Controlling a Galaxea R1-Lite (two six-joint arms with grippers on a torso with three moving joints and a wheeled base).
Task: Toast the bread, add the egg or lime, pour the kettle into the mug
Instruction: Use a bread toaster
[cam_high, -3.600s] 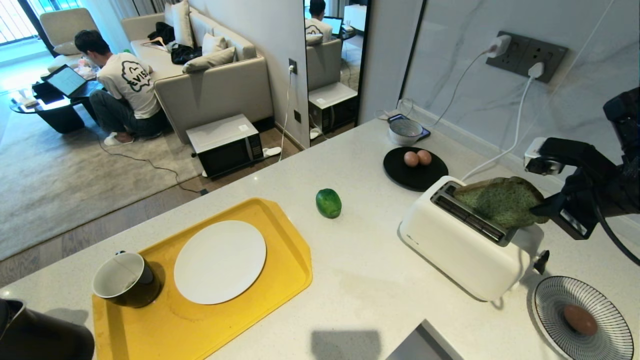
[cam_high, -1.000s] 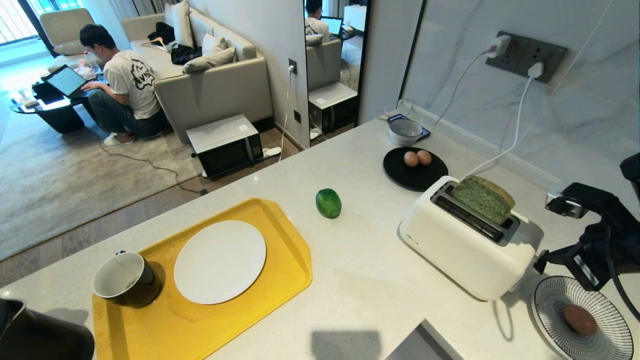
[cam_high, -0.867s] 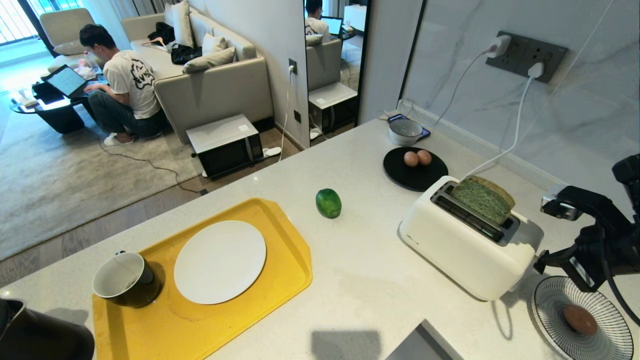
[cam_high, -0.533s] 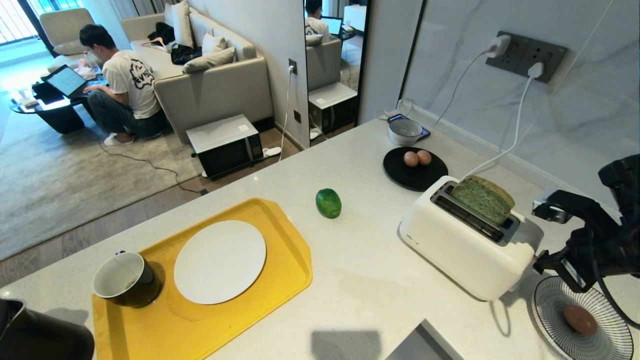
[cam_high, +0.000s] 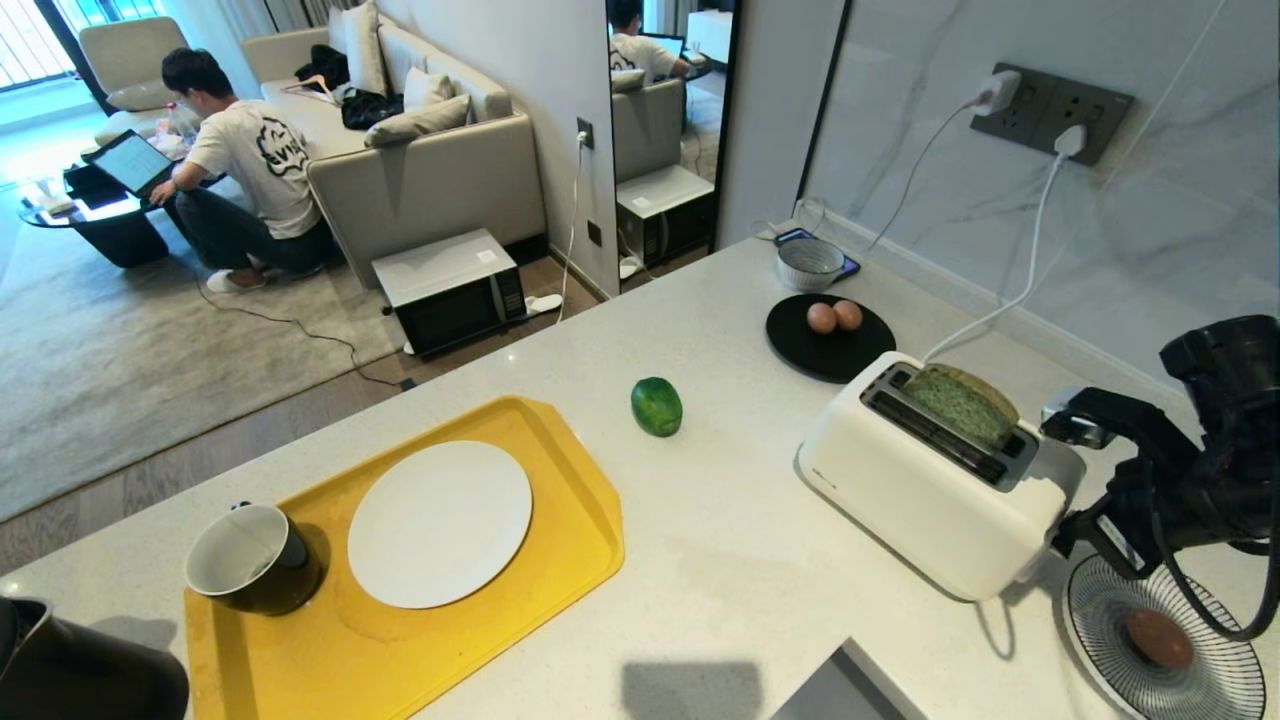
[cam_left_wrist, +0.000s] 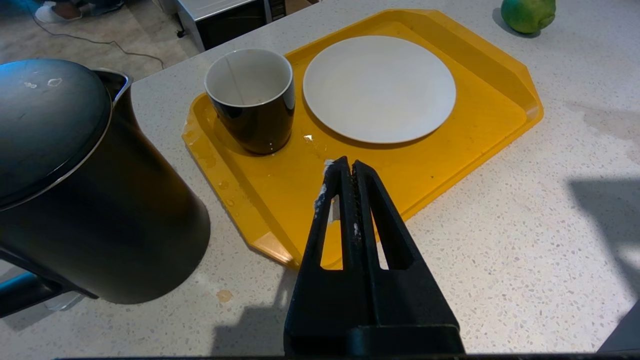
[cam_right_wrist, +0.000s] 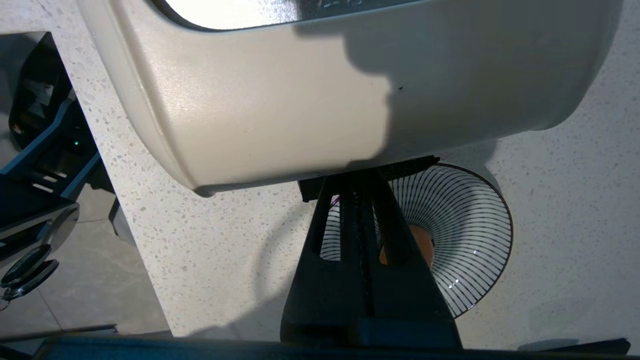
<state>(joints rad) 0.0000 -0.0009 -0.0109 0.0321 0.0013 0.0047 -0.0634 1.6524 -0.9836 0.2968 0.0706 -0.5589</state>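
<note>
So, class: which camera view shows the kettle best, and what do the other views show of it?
The left wrist view shows the kettle best: its domed lid, spout and most of the black body stand beside the yellow tray. The head view catches only a dark corner of it at the frame's edge. The right wrist view shows none of it.

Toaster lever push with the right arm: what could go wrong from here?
1. The right end effector is shut, pressing at the end of the toaster from one side; the light toaster could slide or twist on the smooth counter.
2. The striped plate with an egg lies right under that arm; a slip downward could hit it.
3. The bread sits partly sunk and tilted; it may jam.
</note>
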